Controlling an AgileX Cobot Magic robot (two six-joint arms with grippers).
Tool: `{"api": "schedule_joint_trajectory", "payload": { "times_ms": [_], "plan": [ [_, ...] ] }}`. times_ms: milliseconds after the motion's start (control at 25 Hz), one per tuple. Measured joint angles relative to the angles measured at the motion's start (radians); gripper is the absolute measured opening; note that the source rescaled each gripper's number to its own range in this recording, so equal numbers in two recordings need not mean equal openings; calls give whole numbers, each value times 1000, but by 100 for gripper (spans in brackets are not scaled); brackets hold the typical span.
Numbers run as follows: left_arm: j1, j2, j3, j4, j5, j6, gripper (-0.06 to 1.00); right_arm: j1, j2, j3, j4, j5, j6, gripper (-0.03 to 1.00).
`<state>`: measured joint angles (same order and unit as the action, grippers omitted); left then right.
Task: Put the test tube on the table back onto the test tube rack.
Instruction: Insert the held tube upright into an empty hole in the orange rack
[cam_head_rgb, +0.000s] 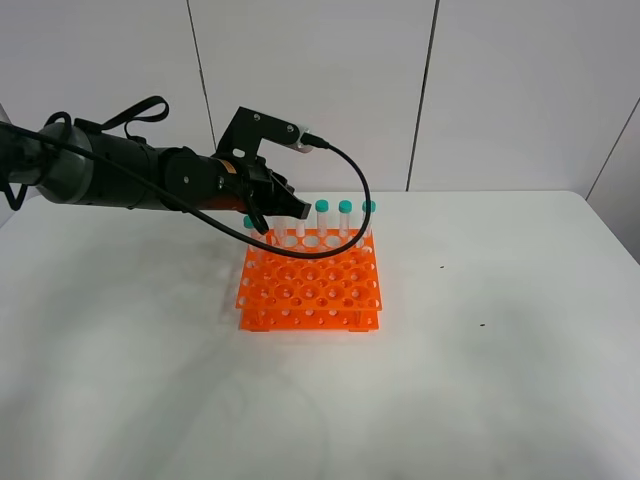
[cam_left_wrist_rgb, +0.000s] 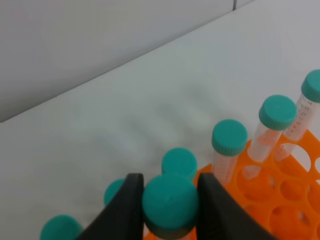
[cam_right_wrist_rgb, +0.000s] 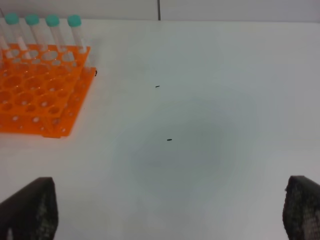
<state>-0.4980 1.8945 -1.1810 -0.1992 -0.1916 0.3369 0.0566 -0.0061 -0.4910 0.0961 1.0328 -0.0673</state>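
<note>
Over on the left, the left arm (cam_head_rgb: 110, 170) reaches in across the table (cam_head_rgb: 500, 380) to the far row of the test tube rack (cam_head_rgb: 310, 290), and the left gripper (cam_head_rgb: 272, 215) hangs just above that row near its left end. Its wrist camera shows the 2 black fingers (cam_left_wrist_rgb: 125, 207) clenched on the teal cap of the test tube (cam_left_wrist_rgb: 170, 204), 1 finger on each side and both touching it. The tube's body and tip are hidden below the cap, so whether the tip sits in a hole cannot be told. Other capped tubes (cam_left_wrist_rgb: 229, 137) stand upright in the same far row around the held one, and 3 of their caps (cam_head_rgb: 345, 207) show clear of the gripper toward the rack's right end. The nearer rows of holes in the orange rack hold nothing. Further right, 2 small dark specks (cam_head_rgb: 482, 324) lie on the white surface. The right gripper (cam_right_wrist_rgb: 170, 185) appears only in its own wrist view, its jaws spread wide and released, hovering over bare table well apart from the rack.
</note>
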Motion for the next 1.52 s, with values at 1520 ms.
{"api": "schedule_joint_trajectory", "payload": {
  "times_ms": [1520],
  "plan": [
    [27,-52,63,1,-53,3,1,0,0,0,0,0,0,100]
  ]
}}
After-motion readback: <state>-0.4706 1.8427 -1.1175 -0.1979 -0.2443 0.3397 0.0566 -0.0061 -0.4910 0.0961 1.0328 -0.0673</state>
